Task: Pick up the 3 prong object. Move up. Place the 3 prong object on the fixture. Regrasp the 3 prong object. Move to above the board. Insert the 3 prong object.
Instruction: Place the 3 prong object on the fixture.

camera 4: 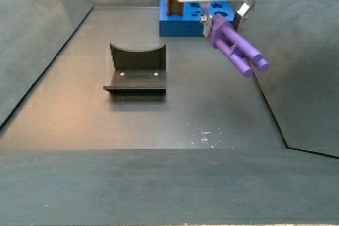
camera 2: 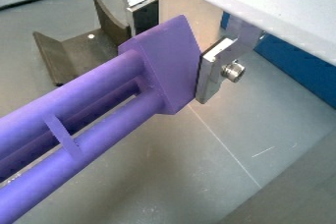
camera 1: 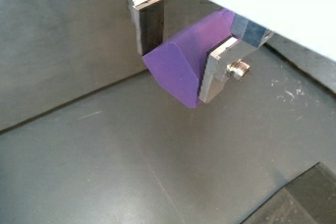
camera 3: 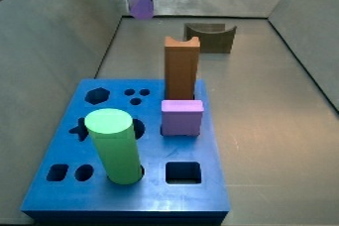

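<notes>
The 3 prong object [camera 2: 92,100] is a light purple piece, and my gripper [camera 2: 178,41] is shut on its block-like head [camera 1: 184,66], the silver fingers standing on either side. Its long prongs stick out sideways from the jaws. In both side views it hangs in the air [camera 4: 239,47] [camera 3: 141,4] under the gripper [camera 4: 219,22], above the grey floor. The fixture [camera 4: 135,71] [camera 3: 209,38] is a dark notched bracket on the floor, off to one side of the piece and below it. The blue board [camera 3: 66,141] with cut-out holes lies apart from both.
On the board stand a green cylinder [camera 3: 114,146], a tall brown upright block [camera 3: 180,66] and a squat purple cube [camera 3: 181,117]. Sloping grey walls [camera 4: 40,61] enclose the floor.
</notes>
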